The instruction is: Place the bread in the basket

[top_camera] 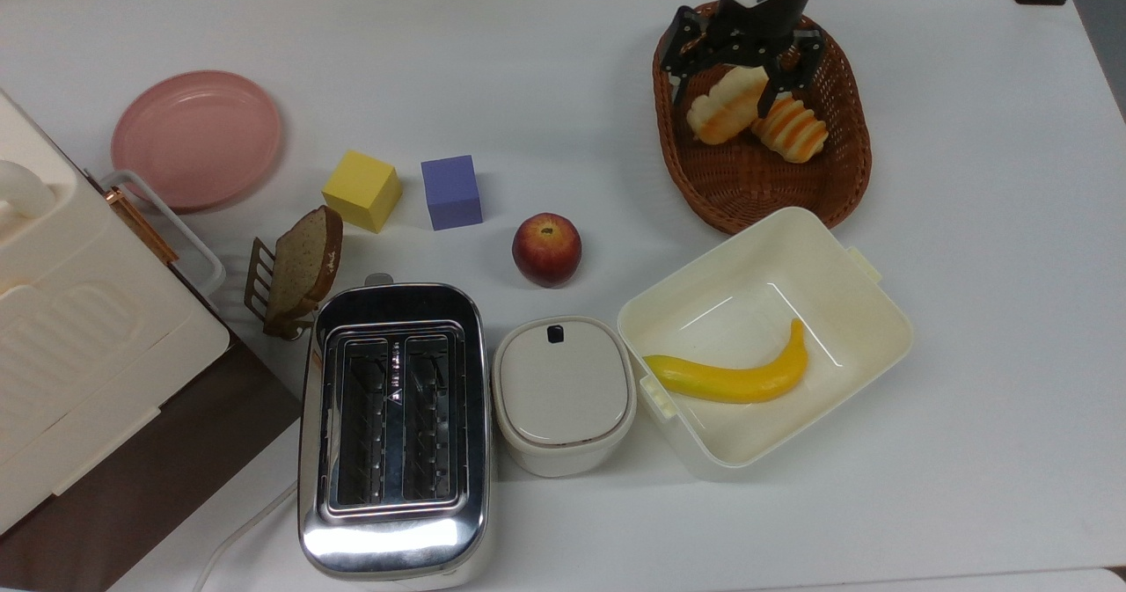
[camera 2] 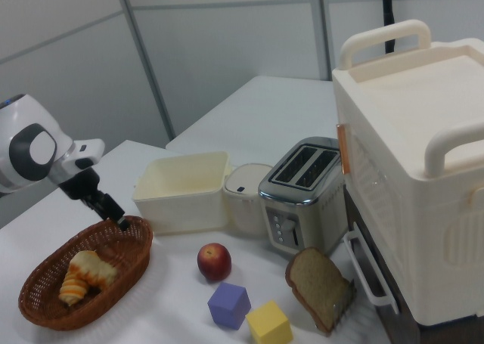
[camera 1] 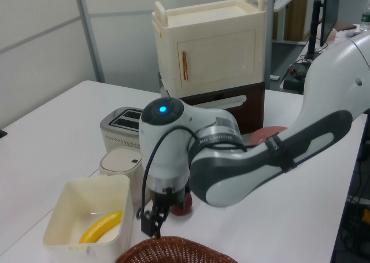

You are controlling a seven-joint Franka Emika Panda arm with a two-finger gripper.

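The bread [top_camera: 723, 105], a pale bun with a golden crust, lies inside the brown wicker basket [top_camera: 764, 189] at the top view's upper right. It touches an orange-and-cream striped roll [top_camera: 791, 129]. My gripper [top_camera: 741, 57] hangs just above the bun, open, its black fingers [top_camera: 679, 43] spread to either side with nothing between them. From the right view, the bread [camera 2: 91, 264] rests in the basket [camera 2: 45, 314], and the gripper [camera 2: 115, 215] is over the basket's far rim. The left view has the gripper [camera 1: 154, 219] above the basket's rim [camera 1: 167, 247].
A cream plastic box [top_camera: 866, 302] holding a banana [top_camera: 734, 379] sits just below the basket in the top view. An apple [top_camera: 546, 249], a blue cube [top_camera: 451, 191], a yellow cube [top_camera: 361, 190], a toaster [top_camera: 393, 429], a lidded pot [top_camera: 563, 391], a bread slice [top_camera: 303, 265] and a pink plate [top_camera: 196, 137] fill the top view's left.
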